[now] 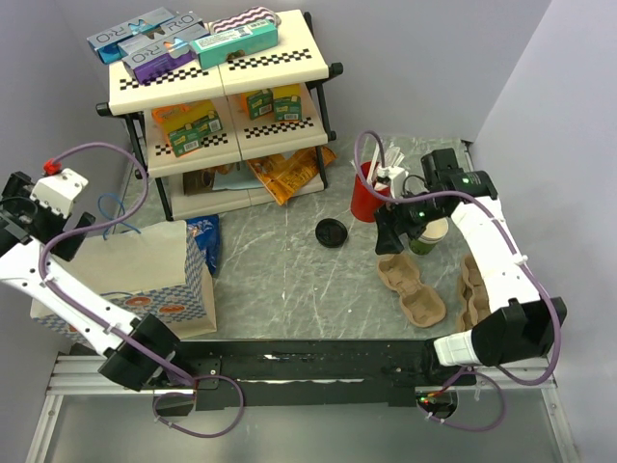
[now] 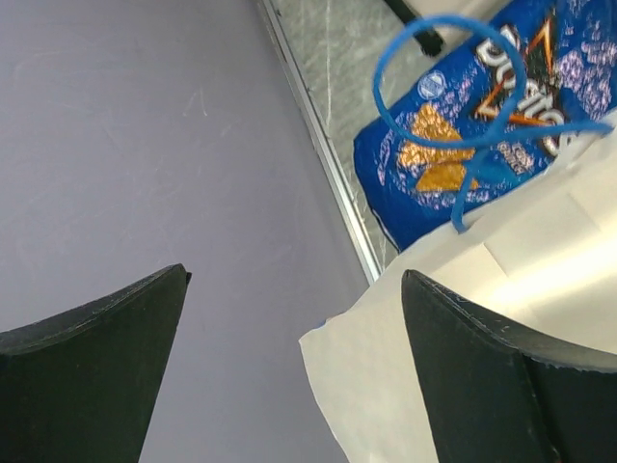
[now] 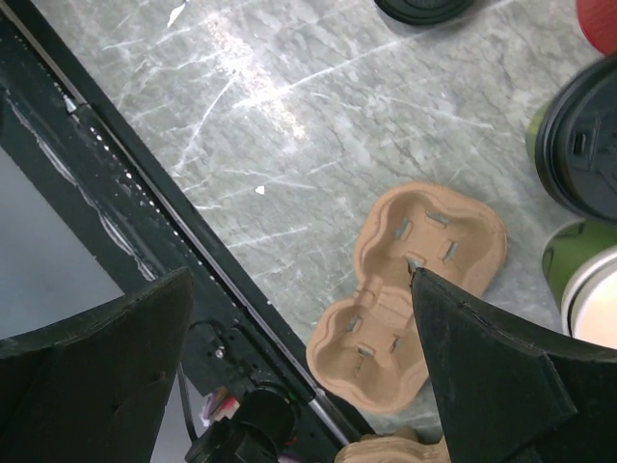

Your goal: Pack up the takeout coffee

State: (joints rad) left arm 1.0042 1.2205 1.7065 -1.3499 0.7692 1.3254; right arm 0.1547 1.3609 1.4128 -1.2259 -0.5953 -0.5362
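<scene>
- My right hand (image 3: pixel 299 371) is spread wide and holds nothing. It hangs above the surface (image 3: pixel 289 116), just beside the red cup (image 1: pixel 365 200) on the side toward my arm bases.
- The lidded cup (image 3: pixel 578 145), green with its black lid on, stands upright on the surface just beside the red cup. It is off to one side of my right hand, not between the fingers. In the top view my arm hides it.
- An open cup (image 3: pixel 590 294), green outside and cream inside, stands just beside the lidded cup, on the side away from the red cup.
- A loose lid (image 1: pixel 332 232) lies flat on the surface near the red cup, to its left.
- A carrier (image 3: pixel 415 289) lies flat nearer my bases than the red cup, below my right hand. A second carrier (image 1: pixel 472 289) lies farther right.
- My left hand (image 2: pixel 294 371) is also spread wide and empty, well apart from the red cup, far to its left, at the edge of the bag (image 1: pixel 130 275).
</scene>
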